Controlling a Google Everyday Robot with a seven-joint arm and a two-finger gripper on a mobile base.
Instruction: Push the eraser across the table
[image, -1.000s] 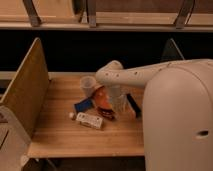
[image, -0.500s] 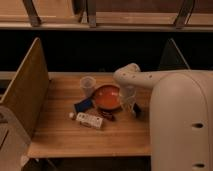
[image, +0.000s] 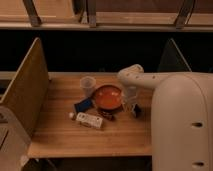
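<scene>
The eraser (image: 106, 114) appears as a slim dark bar on the table (image: 55, 137), just right of the orange bowl (image: 107, 97). My gripper (image: 132, 109) hangs down from the white arm (image: 131, 76) at the bowl's right rim, low over the tabletop, right at the eraser.
A clear cup (image: 88, 84) stands behind the bowl on the left. A flat blue piece (image: 83, 105) lies left of the bowl. Upright wooden panels (image: 26, 95) bound the table on the left and right. My large white body (image: 182, 125) covers the table's right part.
My arm has swung to the right, from over the bowl to its right rim, and the gripper has come slightly lower. The objects on the table have not visibly moved.
</scene>
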